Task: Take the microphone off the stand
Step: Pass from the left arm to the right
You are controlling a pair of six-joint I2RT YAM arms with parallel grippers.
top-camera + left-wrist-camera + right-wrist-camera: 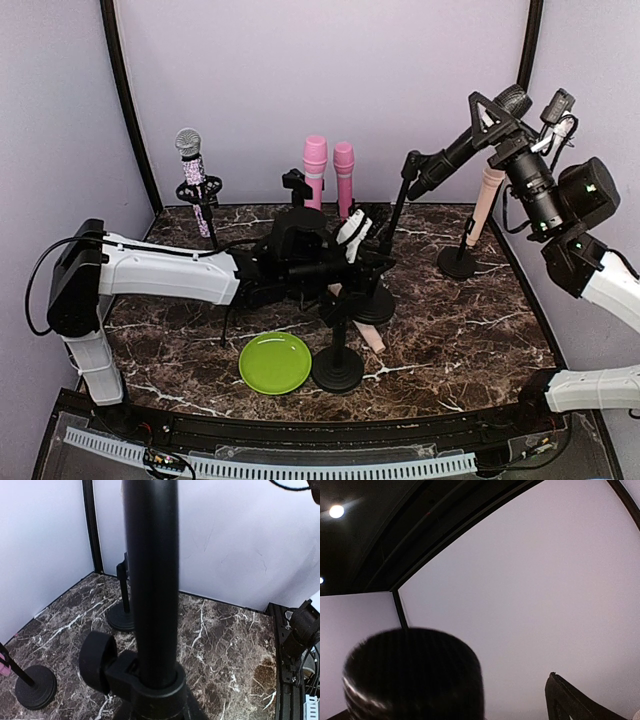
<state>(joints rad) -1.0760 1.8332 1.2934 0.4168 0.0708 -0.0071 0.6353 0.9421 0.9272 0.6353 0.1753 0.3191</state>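
Two things sit nearest on the marbled desk (470,330): a green plate (275,362) and, just beside it, the round base of a short black stand (337,368). Behind them the left pincer (362,240) reaches in from the left and looks clenched on the pole of the microphone stand (396,222), which fills the left wrist view. At the top of that stand the black microphone (462,150) sits in its clip, slanting up to the right. The right pincer (495,112) is at the microphone's head end, released; its one visible finger (565,700) stands apart from the mesh head. Farthest back are a glittery microphone (190,150), two pink microphones (315,165) and a peach microphone (488,195).
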